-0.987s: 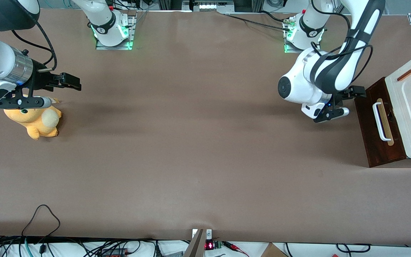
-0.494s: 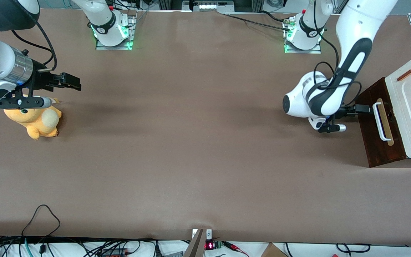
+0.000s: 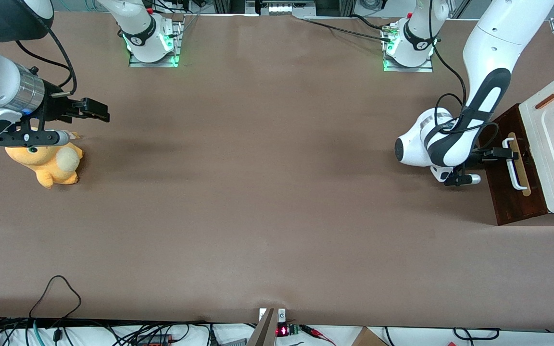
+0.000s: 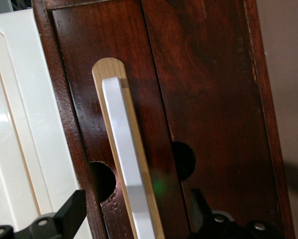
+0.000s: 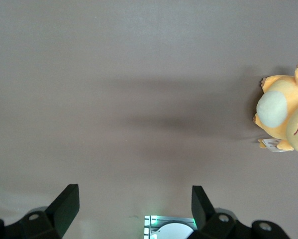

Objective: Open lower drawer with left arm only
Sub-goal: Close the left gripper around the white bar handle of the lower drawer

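At the lower drawer (image 3: 508, 168) front, pincer (image 3: 509, 154) spread, fingers astride the white handle (image 4: 129, 164).

— What sort of place is this?

— A robotics lab. Two white arms are bolted to metal base plates (image 3: 407, 62) lit green, on a wide brown-covered bench (image 3: 258, 216).

— Anything else?

— Loose cables (image 3: 56, 298) trail along the bench edge nearest the front camera, beside a small board with a red display (image 3: 283, 330). The left arm's claw (image 3: 507, 154) sits at a drawer handle (image 3: 512, 163).
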You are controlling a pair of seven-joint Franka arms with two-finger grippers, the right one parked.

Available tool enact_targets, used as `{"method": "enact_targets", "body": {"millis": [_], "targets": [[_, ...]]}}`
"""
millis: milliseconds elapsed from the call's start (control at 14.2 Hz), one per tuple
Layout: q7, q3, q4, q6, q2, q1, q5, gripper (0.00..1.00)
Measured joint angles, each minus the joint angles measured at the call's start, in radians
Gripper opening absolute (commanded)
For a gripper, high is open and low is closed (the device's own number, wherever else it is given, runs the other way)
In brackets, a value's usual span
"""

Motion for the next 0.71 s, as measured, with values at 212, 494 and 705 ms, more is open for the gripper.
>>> {"method": "enact_targets", "body": {"millis": [212,494,705], "targets": [[-0.004,0.000,0.000,-0.006,0.000,0.000,0.000,0.73],[-0.006,0.009,0.000,-0.009,0.010,0.000,0.000,0.72],[-0.009,0.015,0.000,-0.009,0.016,0.002,0.000,0.66]]}}
